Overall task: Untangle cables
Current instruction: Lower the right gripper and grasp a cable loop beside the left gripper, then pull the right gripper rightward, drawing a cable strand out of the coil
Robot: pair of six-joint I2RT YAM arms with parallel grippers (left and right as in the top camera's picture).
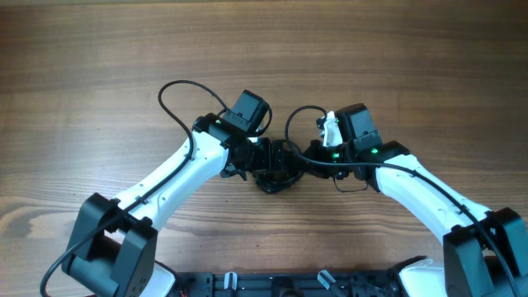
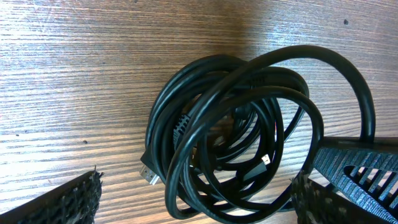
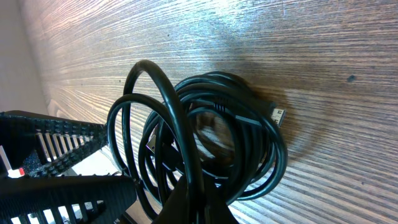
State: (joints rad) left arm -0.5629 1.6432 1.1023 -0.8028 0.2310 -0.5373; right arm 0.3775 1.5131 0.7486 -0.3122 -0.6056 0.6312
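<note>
Cables point(image 1: 279, 169) lie in one black tangled bunch on the wooden counter point(image 1: 99, 49), in the middle between the two arms, and a small metal plug point(image 2: 148, 174) pokes out at the edge of the bunch. The left claw point(image 2: 199, 202) is spread wide, with one finger on each side of the bunch, and it squeezes nothing. The right claw point(image 3: 196, 210) is pressed together at the side of the bunch, and it pinches a loop point(image 3: 140, 81) that stands up off the wood.
</note>
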